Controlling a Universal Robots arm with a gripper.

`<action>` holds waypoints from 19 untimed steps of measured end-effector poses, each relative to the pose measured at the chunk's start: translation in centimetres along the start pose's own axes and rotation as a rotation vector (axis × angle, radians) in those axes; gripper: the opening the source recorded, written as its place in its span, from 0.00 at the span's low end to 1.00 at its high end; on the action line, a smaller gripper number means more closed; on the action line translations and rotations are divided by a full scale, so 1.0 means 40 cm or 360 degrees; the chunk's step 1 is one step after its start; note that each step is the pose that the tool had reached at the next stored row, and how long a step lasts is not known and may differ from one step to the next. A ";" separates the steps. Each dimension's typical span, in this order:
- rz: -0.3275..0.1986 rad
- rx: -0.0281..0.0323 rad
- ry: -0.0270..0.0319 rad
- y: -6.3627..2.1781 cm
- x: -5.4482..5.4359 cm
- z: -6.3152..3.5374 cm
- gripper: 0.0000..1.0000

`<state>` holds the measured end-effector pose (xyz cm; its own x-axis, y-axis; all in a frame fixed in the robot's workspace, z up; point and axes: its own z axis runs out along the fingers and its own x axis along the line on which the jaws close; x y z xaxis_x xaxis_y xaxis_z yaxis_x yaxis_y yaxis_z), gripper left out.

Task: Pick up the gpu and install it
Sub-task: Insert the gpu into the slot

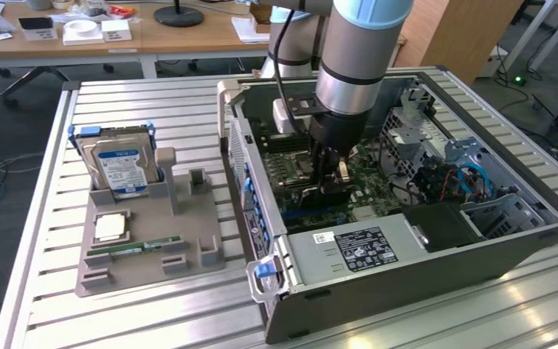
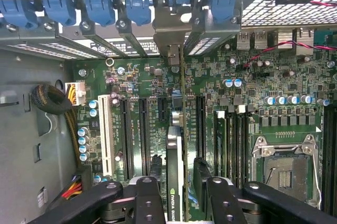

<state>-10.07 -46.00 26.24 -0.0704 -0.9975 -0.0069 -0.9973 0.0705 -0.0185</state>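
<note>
The gpu (image 2: 176, 176) stands edge-on in the wrist view, a slim dark card with a printed label along its top edge. It sits upright in a motherboard slot, and its silvery bracket (image 2: 171, 50) reaches the row of blue clips at the case's rear wall. My gripper (image 2: 179, 163) straddles the card. One black finger (image 2: 155, 166) stands on one side and the other finger (image 2: 202, 170) on the opposite side. A narrow gap shows on each side, so it reads as open. In the exterior view my gripper (image 1: 328, 174) is down inside the open computer case (image 1: 386, 287), over the motherboard.
On the exterior view's left, a grey fixture tray (image 1: 148, 265) holds a silver hard drive (image 1: 119, 163), a processor chip (image 1: 111, 227) and a green memory stick (image 1: 134, 249). Inside the case are the processor socket (image 2: 284, 169), memory slots, a cable bundle (image 2: 50, 100) and drive cages (image 1: 424, 131).
</note>
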 end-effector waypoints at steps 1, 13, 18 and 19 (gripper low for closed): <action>0.0000 0.00000 0.00001 0.000 0.000 0.000 0.38; 0.0000 0.00001 0.00000 0.000 -0.002 0.000 0.38; 0.0000 0.00000 0.00002 0.000 -0.002 0.000 0.36; 0.0000 0.00000 0.00002 0.000 -0.002 0.000 0.30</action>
<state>-10.08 -45.94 26.25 -0.0705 -0.9975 -0.0068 -0.9973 0.0706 -0.0185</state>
